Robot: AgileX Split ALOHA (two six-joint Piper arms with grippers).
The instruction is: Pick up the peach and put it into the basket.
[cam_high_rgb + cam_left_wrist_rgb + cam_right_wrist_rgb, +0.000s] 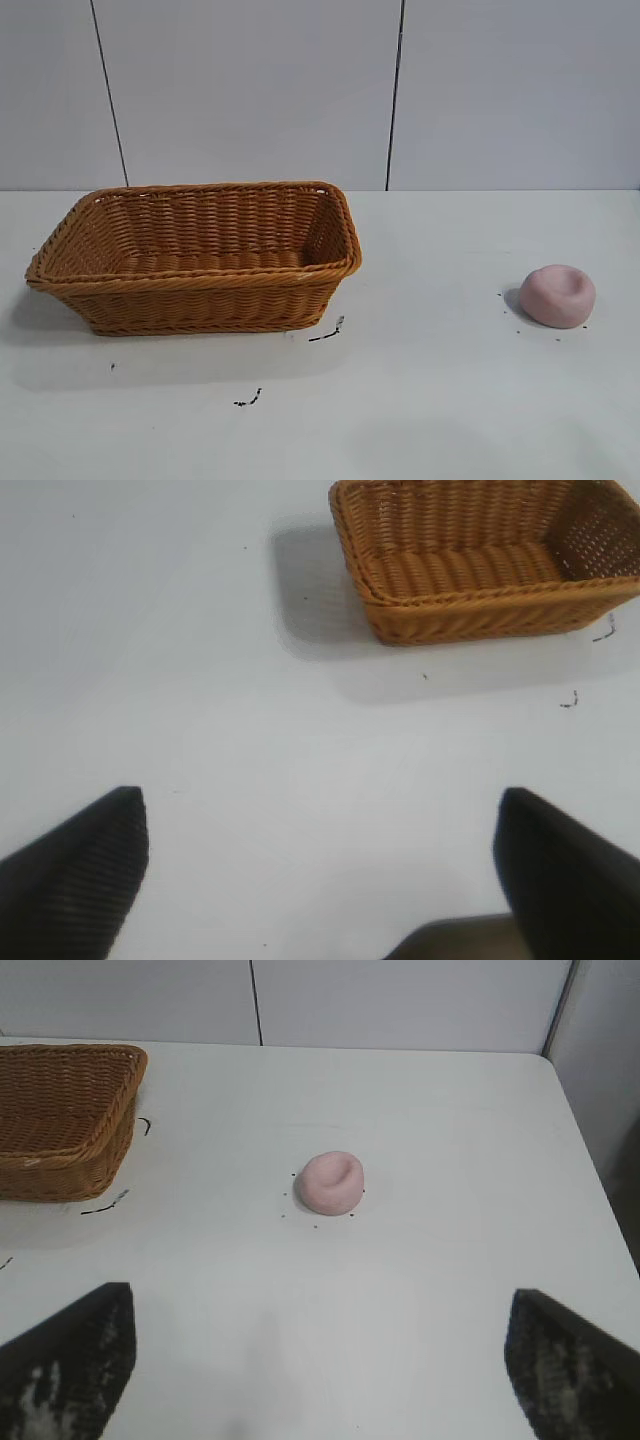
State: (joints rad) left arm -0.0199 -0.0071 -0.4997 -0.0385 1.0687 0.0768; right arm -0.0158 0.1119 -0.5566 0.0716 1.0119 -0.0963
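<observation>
Dark ribbed fingertips [75, 865] of the left gripper [320, 870] fill the near corners of the left wrist view, spread wide apart with nothing between them, hovering over bare table; both tips are cut off by the frame edge, so the rest of the fingers cannot be seen. Right gripper [320, 1360] likewise released, its scuffed dark fingers [70, 1360] set wide apart and cropped at the frame corners, holding nothing. Neither arm appears in the exterior view. Ahead of the right gripper, well apart from it, lies the small matte pale-pink flattened round peach [331, 1182] with a shallow dimple on top, resting on the table at the right side of the exterior view [557, 295]. Large rectangular orange-brown woven wicker basket [200, 300] with flaring sides and braided rim sits at the left, well apart from the peach; nothing lies inside it. Small black scribble marks [327, 332] show on the table near the basket's front corner; no readable writing. Surface: plain white matte table [420, 400]. Behind it, pale grey wall panels [250, 90] with dark vertical seams.
</observation>
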